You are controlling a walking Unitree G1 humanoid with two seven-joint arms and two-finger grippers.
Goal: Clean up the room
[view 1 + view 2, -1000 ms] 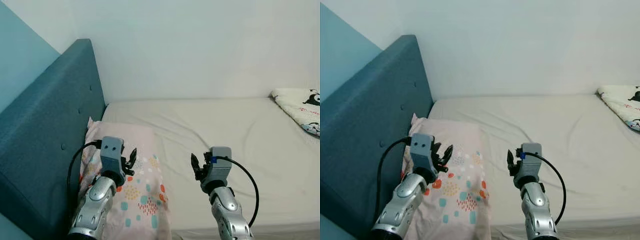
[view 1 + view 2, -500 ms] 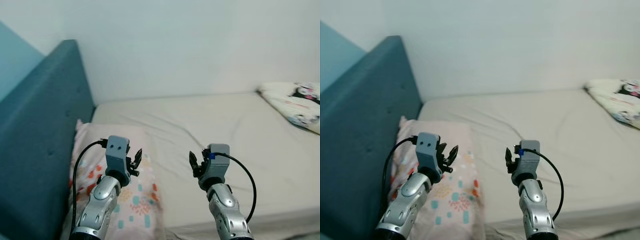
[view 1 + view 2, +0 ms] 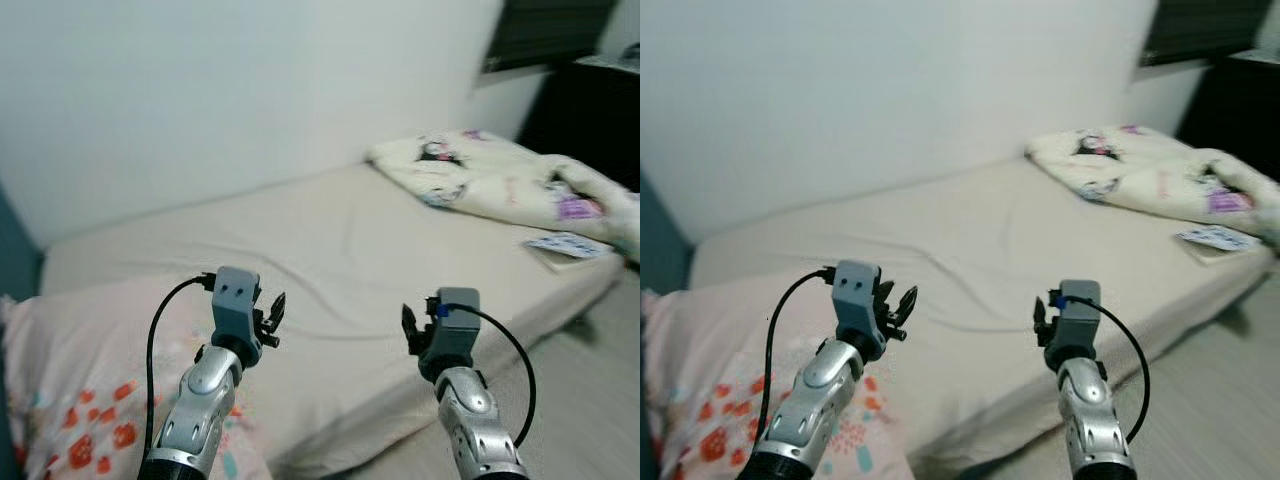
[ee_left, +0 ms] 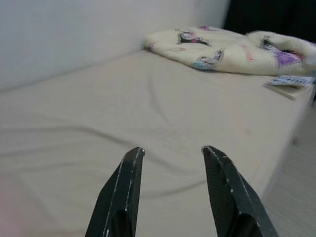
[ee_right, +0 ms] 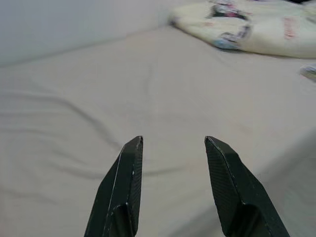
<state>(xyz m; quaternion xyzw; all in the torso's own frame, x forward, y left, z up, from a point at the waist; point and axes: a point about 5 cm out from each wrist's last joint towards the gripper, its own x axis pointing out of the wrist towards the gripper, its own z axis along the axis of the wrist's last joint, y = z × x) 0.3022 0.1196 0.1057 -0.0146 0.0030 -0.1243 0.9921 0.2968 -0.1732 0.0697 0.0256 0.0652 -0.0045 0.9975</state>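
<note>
View has swung right to a rumpled quilt [image 3: 500, 175]; left gripper [image 4: 170, 150] and right gripper [image 5: 173, 143] wide, empty.

bare mattress [image 3: 330, 250] ahead; crumpled blanket [image 3: 500, 180] blocks far end

pillow [image 3: 70, 350] cropped, headboard [image 3: 15, 270] barely visible

Camera swung toward the right over the last second. Teal headboard [image 3: 8, 275] now reduced to a sliver at the far left edge, where earlier it took up much of the left side. Patterned pillow [image 3: 70, 360] shifted to the lower left corner. Crumpled cream blanket [image 3: 490, 175], before just a corner at the right edge, now seen across the far right of the bed [image 3: 330, 250]. Newly in sight: a flat printed booklet [image 3: 567, 245] near the bed's right edge, pale floor [image 3: 590, 400] on the near right, dark furniture [image 3: 590, 100] at far right.
</note>
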